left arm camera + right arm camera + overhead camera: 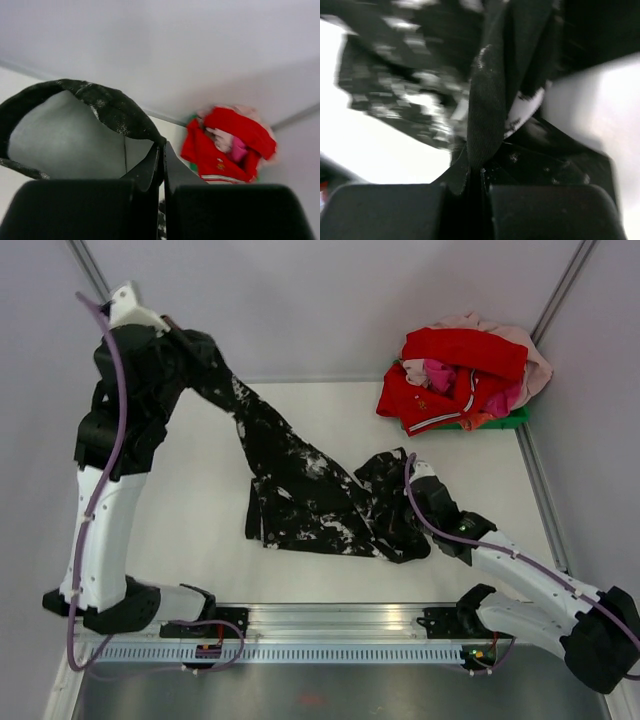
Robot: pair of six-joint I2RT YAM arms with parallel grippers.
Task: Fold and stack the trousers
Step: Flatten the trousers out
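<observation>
While the left hand (162, 150) is clenched on one end of the trousers (300, 485), held high off the desk (200, 540), and the right hand (480, 172) grips a bunched edge low down, most of the cloth lies mid-desk. Best to pull the hands apart evenly, lay it flat, then fold.

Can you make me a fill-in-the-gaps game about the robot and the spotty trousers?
The trousers are black with ___ blotches.
The left pincer and right pincer are both shut on them, so ___ pincers hold them.
The higher end is in the ___ pincer.
The garment atop the pink clothes is ___.
Missing words: white, two, left, red.
</observation>
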